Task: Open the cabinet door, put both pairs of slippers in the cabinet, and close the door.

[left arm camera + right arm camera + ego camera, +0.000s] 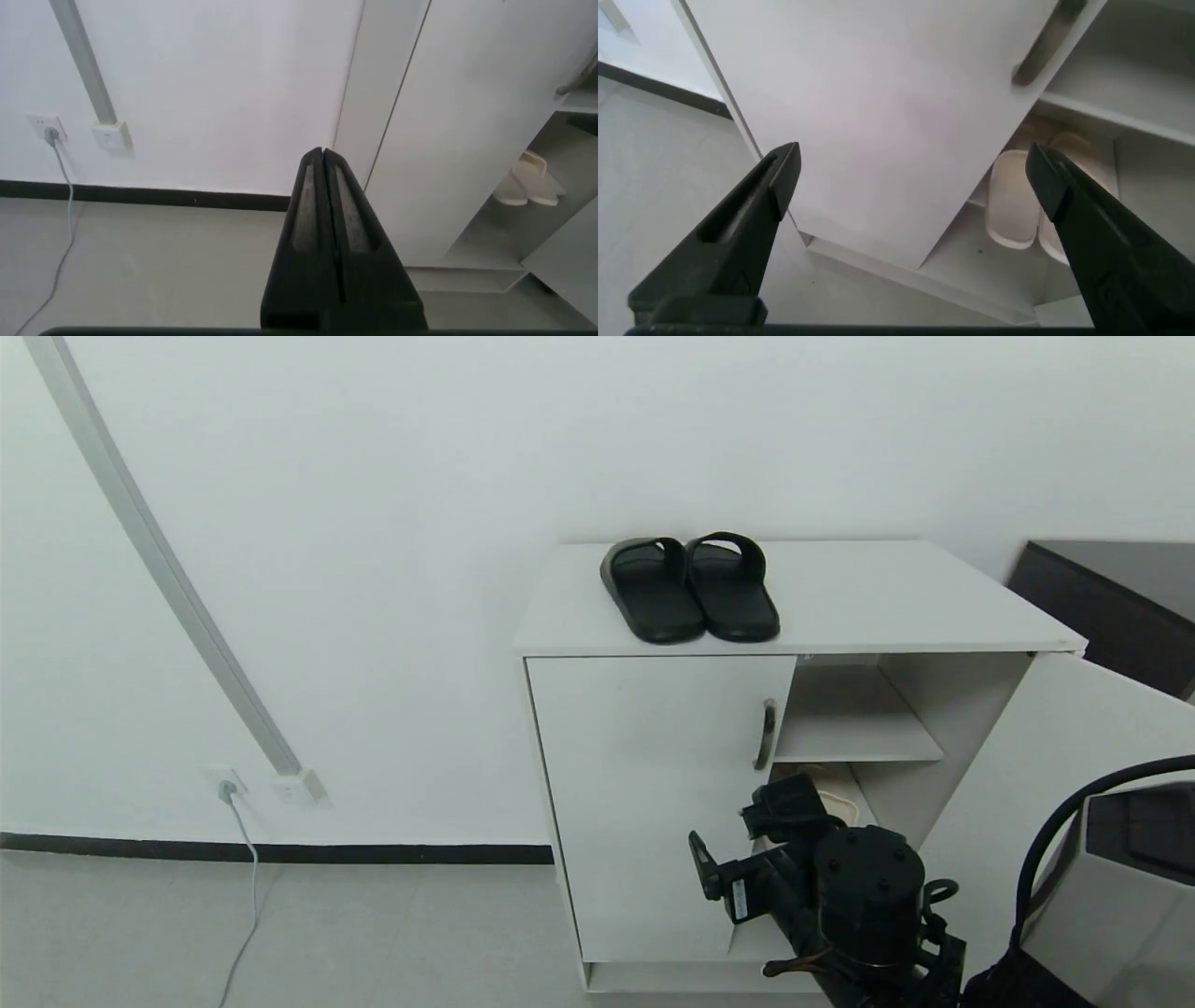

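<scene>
Slippers in black (691,588) sit atop the cabinet (887,597), the pale pair (1027,201) shelved inside, so your right pincer (913,157) gapes empty, ready for them, while your left pincer (324,154) is closed and idle.

A plain white wall (373,476) closes the back of the room, evenly lit. A pale cable duct (149,551) slants down it to a small white box (299,789), with a wall socket (222,787) just beside it. A grey cord (250,896) hangs from the socket to the light grey tiled floor (392,933). A black skirting strip (280,851) lines the wall's foot. At the far right stands a dark, flat-topped piece of furniture (1111,597).
</scene>
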